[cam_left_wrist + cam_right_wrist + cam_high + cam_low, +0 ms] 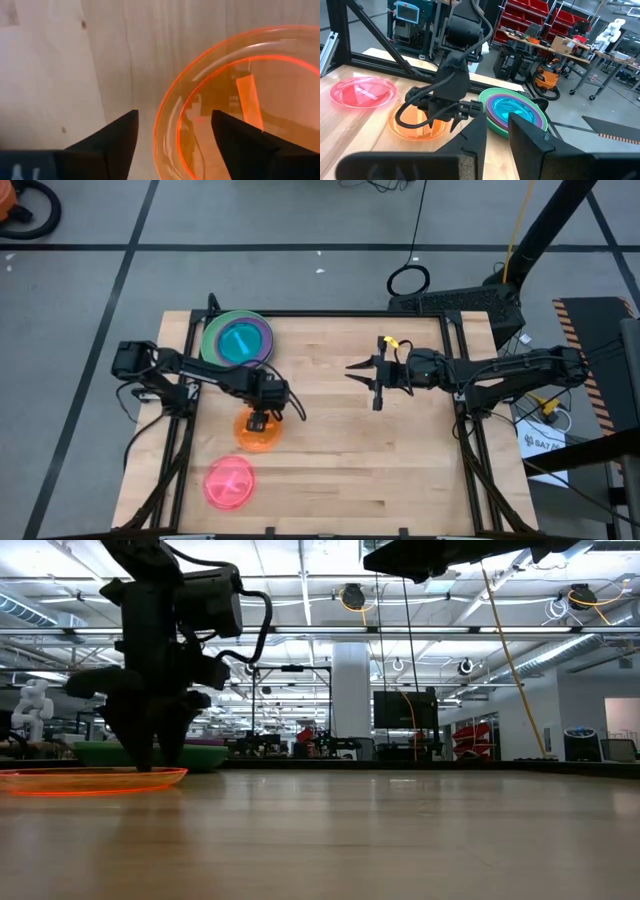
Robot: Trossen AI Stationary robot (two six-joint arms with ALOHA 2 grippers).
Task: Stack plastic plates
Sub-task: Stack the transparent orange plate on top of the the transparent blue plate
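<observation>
From above, the left gripper hangs over the orange plate near the worktop's left edge; the pink plate lies towards the near-left corner, and the teal plate tops a stack at the far-left corner. Level view: the orange plate lies flat. Left wrist: fingers spread astride its rim, perhaps touching. The right gripper waits mid-worktop, fingers slightly parted, holding nothing.
</observation>
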